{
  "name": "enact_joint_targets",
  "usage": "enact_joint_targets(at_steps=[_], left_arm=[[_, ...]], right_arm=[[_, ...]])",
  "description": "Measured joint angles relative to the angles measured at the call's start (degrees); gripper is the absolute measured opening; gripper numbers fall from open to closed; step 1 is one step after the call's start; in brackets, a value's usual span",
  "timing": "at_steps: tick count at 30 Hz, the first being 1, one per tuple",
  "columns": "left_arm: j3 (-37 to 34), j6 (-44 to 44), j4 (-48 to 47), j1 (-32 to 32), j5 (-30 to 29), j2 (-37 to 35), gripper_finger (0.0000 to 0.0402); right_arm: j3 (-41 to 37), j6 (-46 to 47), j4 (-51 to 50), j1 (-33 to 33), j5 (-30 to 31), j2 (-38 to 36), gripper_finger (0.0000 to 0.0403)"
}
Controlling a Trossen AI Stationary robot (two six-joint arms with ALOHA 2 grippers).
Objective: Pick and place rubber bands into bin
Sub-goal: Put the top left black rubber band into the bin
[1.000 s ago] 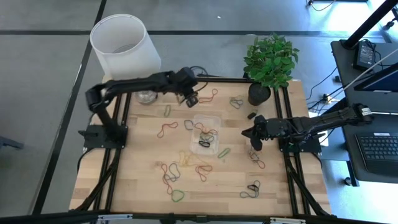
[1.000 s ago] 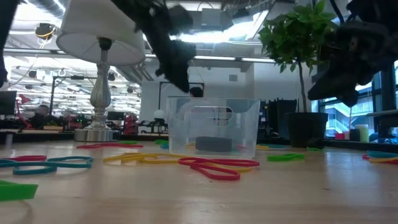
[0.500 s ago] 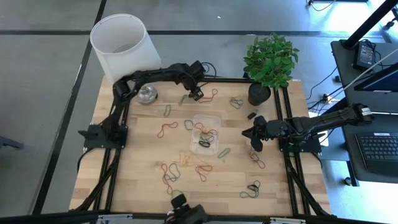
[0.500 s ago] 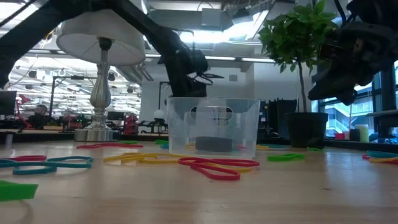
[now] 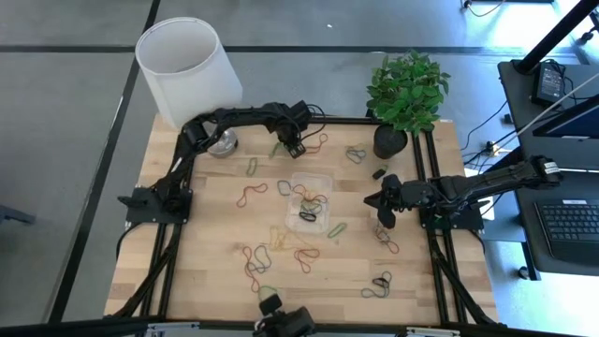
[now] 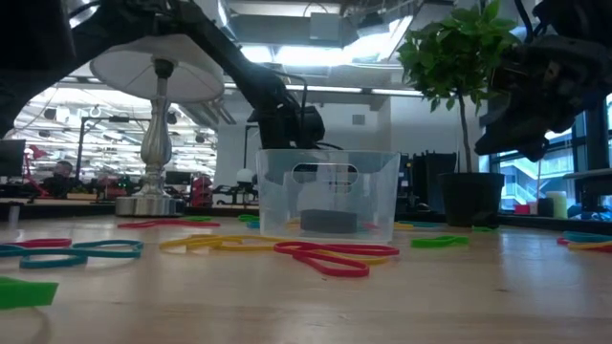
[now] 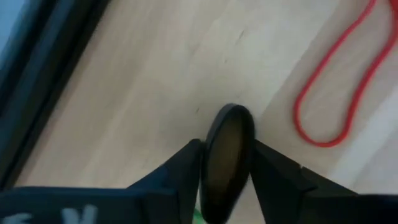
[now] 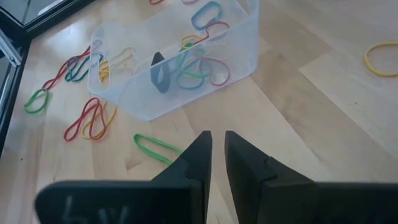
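Note:
The clear bin (image 5: 311, 198) stands mid-table and holds several rubber bands and an upright dark oval band (image 8: 158, 73). More rubber bands (image 5: 281, 248) lie scattered on the wood. My left gripper (image 5: 295, 147) is low over the table near its far edge, behind the bin in the low view (image 6: 287, 129), with a red band (image 7: 339, 81) beside it. A dark oval band (image 7: 229, 158) fills the gap between its fingers. My right gripper (image 5: 382, 204) hovers right of the bin, its fingers nearly together with nothing between them (image 8: 217, 155). My left gripper has the dark oval band's two flat sides (image 7: 214, 168) between its two fingers, which point steeply down at the table. The band stands on edge in the gap, its rounded end (image 7: 231, 115) past the fingertips. Whether that end rests on the wood I cannot tell.
A white lampshade (image 5: 187, 70) and its metal base (image 5: 221, 145) stand at the far left corner. A potted plant (image 5: 404, 94) stands at the far right, a small black block (image 5: 378, 173) near it. Black frame rails run along both sides.
My left gripper has come down toward the table near its far edge and tipped more steeply downward, the arm stretching out from the left. In the low view it sinks behind the bin. My right arm has kept still.

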Motion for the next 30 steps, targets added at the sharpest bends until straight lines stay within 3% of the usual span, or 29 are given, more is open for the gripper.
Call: enact_joint_targets(at_steps=[8, 15, 24, 30], left_arm=[[0.1, -3.1, -1.7, -1.8, 0.2, 0.0, 0.001], [-0.2, -3.1, -5.1, -5.9, -0.2, -2.6, 0.0006], [-0.1, -3.0, -5.4, -11.3, -9.0, -13.2, 0.0005], [0.0, -1.2, -5.1, -15.9, -9.6, -20.4, 0.0004]], right_arm=[[0.0, 0.0, -0.4, 0.0, 0.0, 0.0, 0.0049], [0.0, 0.0, -0.7, 0.0, 0.0, 0.0, 0.0049], [0.0, -0.2, -1.0, 0.0, 0.0, 0.0, 0.0049], [0.0, -0.3, -0.9, 0.0, 1.0, 0.0, 0.0049]])
